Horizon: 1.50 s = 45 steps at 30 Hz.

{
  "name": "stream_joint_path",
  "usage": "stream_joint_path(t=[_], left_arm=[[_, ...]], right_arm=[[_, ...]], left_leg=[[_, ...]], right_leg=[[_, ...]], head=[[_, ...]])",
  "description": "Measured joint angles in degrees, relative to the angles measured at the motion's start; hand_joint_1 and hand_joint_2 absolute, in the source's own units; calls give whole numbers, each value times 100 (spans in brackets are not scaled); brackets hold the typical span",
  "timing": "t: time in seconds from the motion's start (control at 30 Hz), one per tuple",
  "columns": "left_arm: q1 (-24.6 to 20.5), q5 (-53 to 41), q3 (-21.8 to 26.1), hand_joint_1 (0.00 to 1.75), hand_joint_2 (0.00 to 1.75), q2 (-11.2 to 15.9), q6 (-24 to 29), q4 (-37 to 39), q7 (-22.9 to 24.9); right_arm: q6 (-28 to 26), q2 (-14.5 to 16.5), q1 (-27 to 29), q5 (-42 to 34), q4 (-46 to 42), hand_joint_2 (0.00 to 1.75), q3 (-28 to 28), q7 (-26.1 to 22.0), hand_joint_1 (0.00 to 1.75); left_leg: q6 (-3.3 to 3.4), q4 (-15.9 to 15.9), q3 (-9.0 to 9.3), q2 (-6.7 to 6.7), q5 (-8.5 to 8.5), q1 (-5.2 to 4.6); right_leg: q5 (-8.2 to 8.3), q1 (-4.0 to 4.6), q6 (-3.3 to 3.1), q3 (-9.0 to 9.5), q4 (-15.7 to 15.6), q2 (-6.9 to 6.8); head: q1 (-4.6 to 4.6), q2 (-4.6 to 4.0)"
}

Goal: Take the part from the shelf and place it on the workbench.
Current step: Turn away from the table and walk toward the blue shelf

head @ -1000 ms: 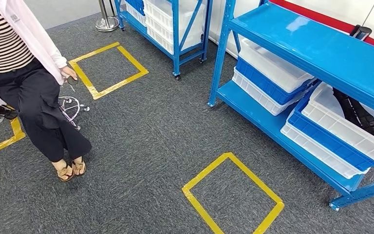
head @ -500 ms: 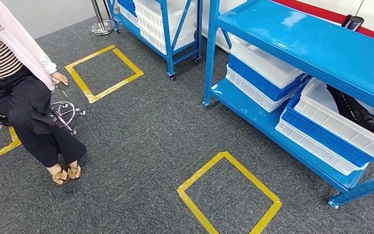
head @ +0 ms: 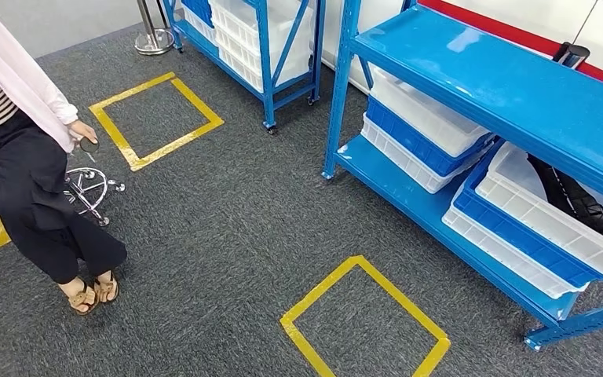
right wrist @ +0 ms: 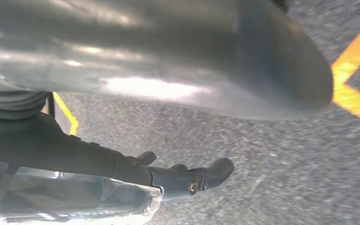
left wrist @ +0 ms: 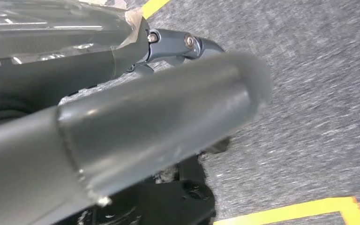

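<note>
Both hands, left hand point(left wrist: 136, 122) and right hand point(right wrist: 168, 61), hang empty, fingers apart, well apart from the shelf's point(head: 510, 86) black part point(head: 577, 192).

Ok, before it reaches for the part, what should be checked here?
1. Black part located, lying in white bin on the lower level of the blue shelf: ok.
2. Left hand holds nothing: ok.
3. Right hand holds nothing: ok.
4. Person seated away from the shelf: ok.
5. Part within arm's reach: cannot tell.
</note>
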Motion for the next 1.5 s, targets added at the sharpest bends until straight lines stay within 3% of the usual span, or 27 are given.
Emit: stream_joint_path(t=[0.07, 0.1, 0.13, 0.17, 0.2, 0.23, 0.3, 0.4, 0.47, 0.53, 0.6, 0.63, 0.67, 0.73, 0.8, 0.9, 0.93, 1.0, 1.07, 1.13, 1.17, 1.2, 1.23, 1.27, 1.33, 1.43, 1.5], left_arm=[[-6, 0, -1, 0, 0, -1, 0, 0, 1], [-2, 0, 0, 0, 0, -3, 1, 0, 1], [4, 0, 1, 0, 0, -5, 1, 0, 2], [8, 0, 1, 0, 0, -9, 1, 0, 2], [10, 0, 2, 0, 0, -13, 2, 0, 1], [8, 0, 2, 0, 0, -16, 2, 0, 1], [-3, 0, 2, 0, 0, -24, 2, 0, 0], [-9, -1, 2, 0, 0, -40, 2, 1, 1], [-11, -2, 2, 0, 0, -45, 2, 1, 0], [-12, -2, 1, 0, 0, -45, 3, 2, -1], [-7, -2, 1, 0, 0, -43, 4, 2, -1], [-2, -2, 2, 0, 0, -41, 6, 2, -1], [1, -2, 2, 0, 0, -38, 7, 2, -1], [9, -2, 2, 0, 0, -32, 9, 2, -1], [7, -3, 3, 0, 0, -26, 9, 2, 1], [2, -4, 4, 0, 0, -30, 9, 2, -1], [5, -4, 4, 0, 0, -34, 9, 2, -2], [1, -4, 4, 0, 0, -34, 9, 2, -3], [-5, -4, 4, 0, 0, -28, 9, 2, -3], [-1, -4, 4, 0, 0, -28, 9, 2, -3], [2, -4, 4, 0, 0, -29, 9, 2, -3], [4, -4, 4, 0, 0, -30, 9, 2, -3], [4, -4, 4, 0, 0, -32, 9, 3, -3], [3, -4, 4, 0, 0, -32, 9, 3, -2], [-4, -4, 4, 0, 0, -38, 9, 3, -1], [-7, -4, 4, 0, 0, -44, 7, 4, -2], [-13, -5, 3, 0, 0, -45, 10, 4, 1]], right_arm=[[1, -1, 2, 3, 0, 0, 0, 1, 0], [5, -2, 15, 3, 0, 0, -1, 2, 0], [15, -3, 30, 4, 0, 0, -1, -3, 0], [34, -4, 41, 8, 0, 0, -2, -13, 0], [57, -7, 50, 13, 0, 0, -2, -26, 0], [79, -10, 53, 19, 0, 0, -2, -39, 0], [101, -15, 39, 26, -1, 0, -2, -54, 0], [103, -25, 34, 28, -3, 0, -2, -61, 0], [103, -32, 45, 27, -4, 0, -2, -67, 0], [103, -30, 41, 30, -4, 0, -2, -76, 0], [103, -27, 41, 29, -4, 0, -3, -85, 0], [103, -27, 48, 28, -4, 0, -3, -87, 0], [103, -26, 53, 28, -4, 0, -4, -87, 0], [103, -24, 57, 29, -4, 0, -4, -88, 0], [103, -22, 43, 30, -3, 0, -4, -90, 0], [103, -27, 17, 28, -5, 0, -4, -93, 0], [103, -28, 13, 29, -6, 0, -4, -94, 0], [103, -26, 7, 32, -7, 0, -3, -96, 0], [103, -24, 5, 33, -7, 0, -2, -96, 0], [103, -24, 23, 30, -7, 0, -3, -96, 0], [103, -25, 33, 28, -7, 0, -4, -96, 0], [103, -25, 44, 27, -7, 0, -4, -96, 0], [103, -27, 51, 27, -6, 0, -4, -96, 0], [103, -28, 51, 27, -6, 0, -4, -96, 0], [103, -32, 44, 27, -6, 0, -4, -96, 0], [103, -36, 48, 27, -7, 0, -5, -96, 0], [108, -39, 49, 26, -7, 0, -6, -97, 0]], left_leg=[[18, 1, 88, -2, -95, -11], [20, 1, 151, -7, -149, -17], [18, 1, 225, -14, -207, -22], [9, 0, 309, -20, -267, -25], [-3, -4, 377, -23, -328, -27], [-24, -6, 445, -22, -390, -29], [-85, -23, 510, -11, -489, -30], [-164, 77, 568, 4, -509, -18], [-204, 502, 369, 2, -566, -3], [-259, 1192, -84, -3, -798, 17], [-312, 1640, -523, -1, -1060, 46], [-332, 1626, -639, 1, -1072, 61], [-346, 1430, -667, 2, -947, 77], [-348, 759, -578, 11, -334, 95], [-290, 323, -486, 21, 97, 75], [-153, 179, -349, 5, 141, 39], [-115, 133, -277, 1, 137, 39], [-62, 72, -131, -2, 91, 43], [-27, 55, -34, -7, -3, 32], [-12, 54, 94, -32, -117, 17], [-12, 53, 175, -47, -178, 11], [-18, 52, 256, -58, -238, 5], [-28, 48, 321, -64, -298, 2], [-48, 43, 373, -69, -362, -6], [-111, 33, 456, -71, -453, -16], [-202, 166, 556, -46, -486, -18], [-247, 627, 341, -19, -607, -2]], right_leg=[[-227, -8, 3, -523, 683, -6], [-285, -8, 9, -698, 813, -7], [-246, -7, 36, -771, 741, -7], [-80, -5, 78, -739, 458, -10], [195, -1, 118, -646, 71, -24], [437, 14, 119, -568, -264, -54], [713, 61, 12, -467, -619, -110], [690, 53, -186, -351, -699, -90], [638, 7, -291, -197, -740, -69], [554, 2, -360, -83, -750, -62], [447, -3, -363, 35, -750, -40], [384, -10, -346, 114, -750, -26], [315, -20, -324, 206, -750, -14], [171, -30, -267, 357, -750, -2], [53, -12, -188, 432, -786, 8], [41, 26, -53, 554, -789, 6], [73, 27, -24, 516, -627, -1], [52, 11, -9, 134, 0, -12], [-207, 4, -49, -421, 721, -16], [-472, 7, -66, -763, 900, -17], [-441, 9, -38, -801, 728, -17], [-270, 12, 11, -773, 422, -20], [33, 18, 53, -707, 57, -34], [291, 29, 53, -649, -245, -60], [600, 68, -25, -575, -563, -100], [691, 30, -199, -396, -656, -85], [702, -16, -279, -229, -673, -77]], head=[[-1, 0], [-2, 0], [-1, 0], [-1, 0], [2, 0], [-4, 0], [-7, 0], [-12, 0], [-23, 0], [-35, 0], [-37, 0], [-37, 0], [-37, 0], [-46, 0], [-59, 0], [-66, 0], [-68, 0], [-64, 0], [-56, 0], [-52, 0], [-52, 0], [-51, 0], [-50, 0], [-53, 0], [-51, 0], [-46, -1], [-54, -1]])
